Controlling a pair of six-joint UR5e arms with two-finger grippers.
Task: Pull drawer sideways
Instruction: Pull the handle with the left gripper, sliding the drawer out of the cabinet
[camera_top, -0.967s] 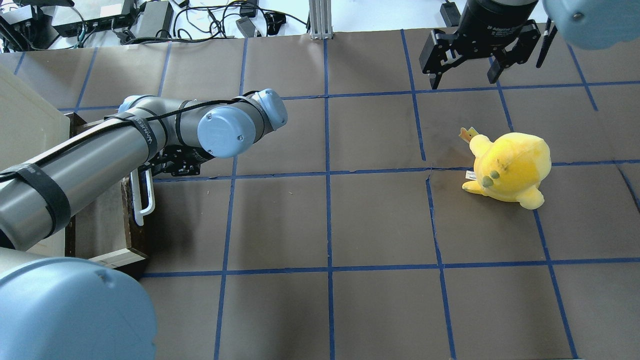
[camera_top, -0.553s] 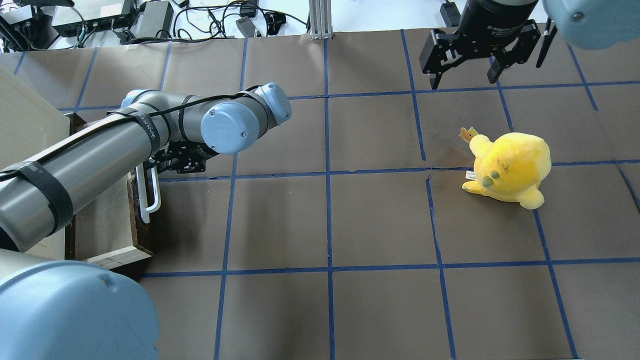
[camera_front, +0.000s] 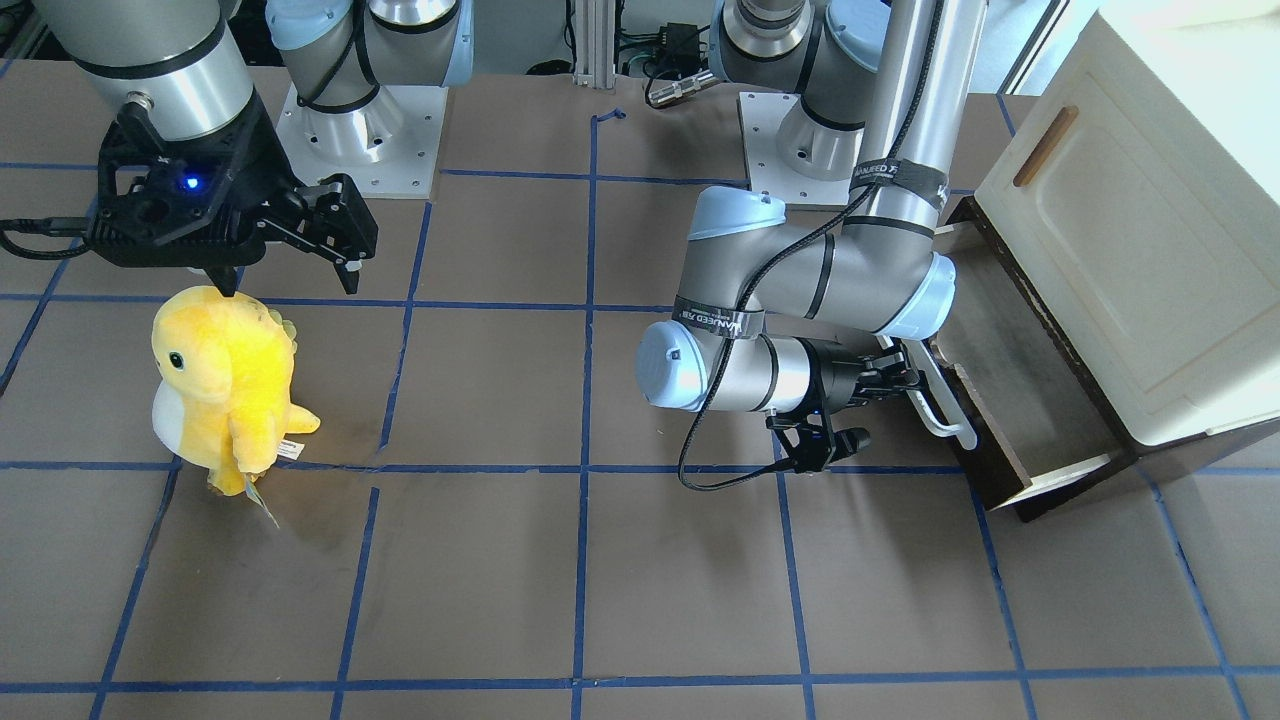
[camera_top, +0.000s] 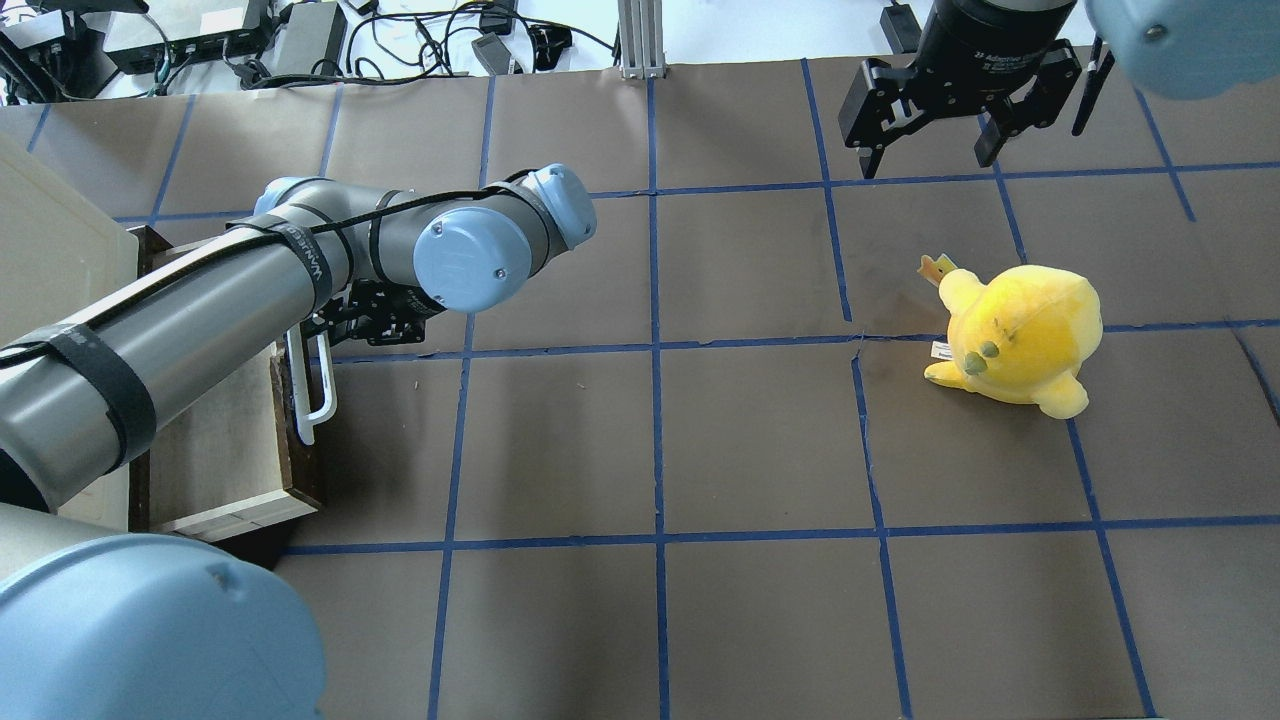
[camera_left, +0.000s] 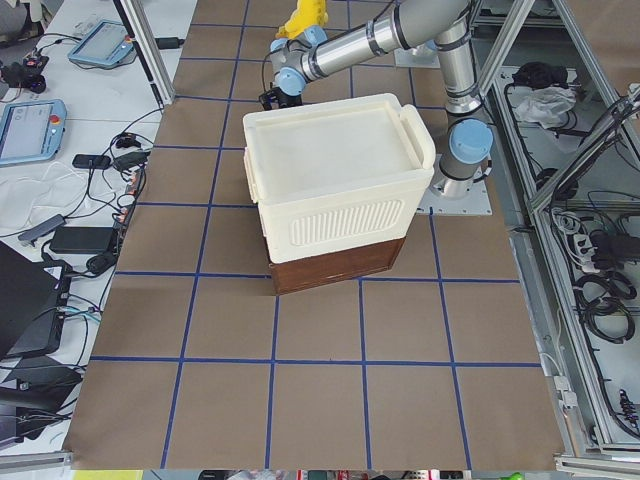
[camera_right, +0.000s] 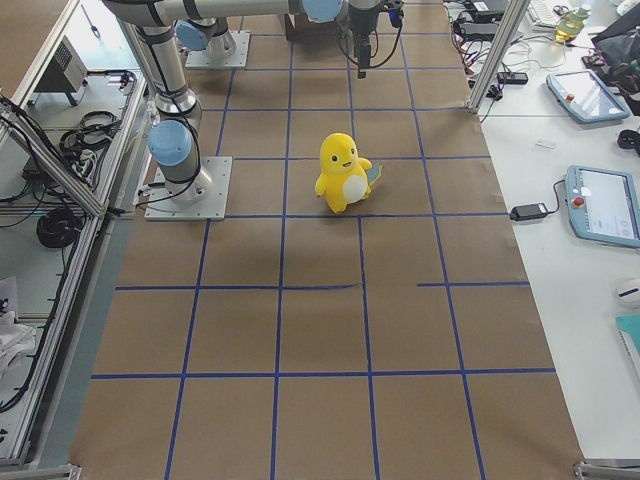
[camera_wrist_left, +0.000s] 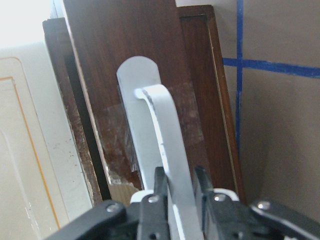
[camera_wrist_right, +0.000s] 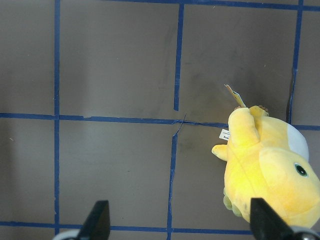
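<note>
The dark brown drawer sticks out of the cream cabinet's base at the table's left, its pale beige interior showing. Its white bar handle faces the table's middle. My left gripper is shut on the far end of that handle. The left wrist view shows the fingers clamped on the handle against the drawer front. The front-facing view shows the same grip on the drawer. My right gripper hangs open and empty at the far right.
A yellow plush toy stands on the right half of the table, just below my right gripper. The cabinet has a door with a small brown handle. Brown paper with blue tape lines covers the table.
My left gripper has moved toward the table's middle with the handle in it. The drawer has slid further out of the cabinet. The right arm has not moved.
</note>
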